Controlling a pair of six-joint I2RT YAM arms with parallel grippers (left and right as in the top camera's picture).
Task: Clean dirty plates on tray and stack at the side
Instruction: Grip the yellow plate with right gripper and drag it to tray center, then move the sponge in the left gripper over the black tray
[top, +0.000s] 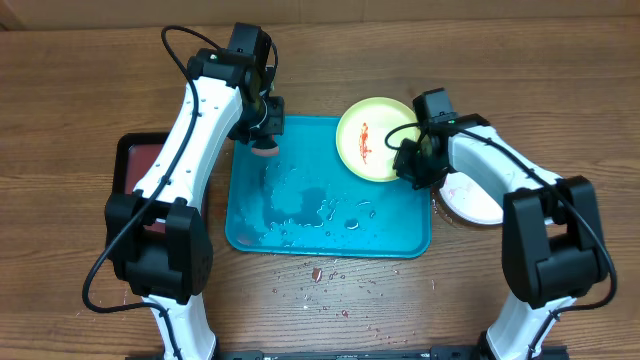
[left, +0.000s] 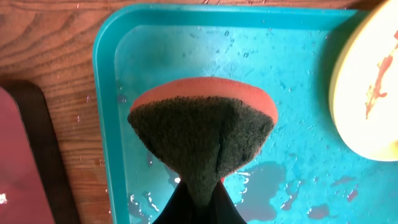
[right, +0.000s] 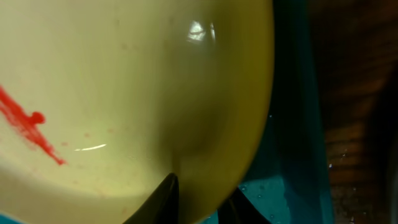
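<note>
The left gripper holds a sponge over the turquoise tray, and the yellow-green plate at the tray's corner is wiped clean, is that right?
Not quite. The yellow-green plate is not clean: the overhead view shows a red smear across it. The rest stands: the left gripper holds the sponge over the turquoise tray, with the plate at its corner.

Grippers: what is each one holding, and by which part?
Left gripper pinches the sponge by its dark scrub side; right gripper clamps the yellow-green plate at its rim.
</note>
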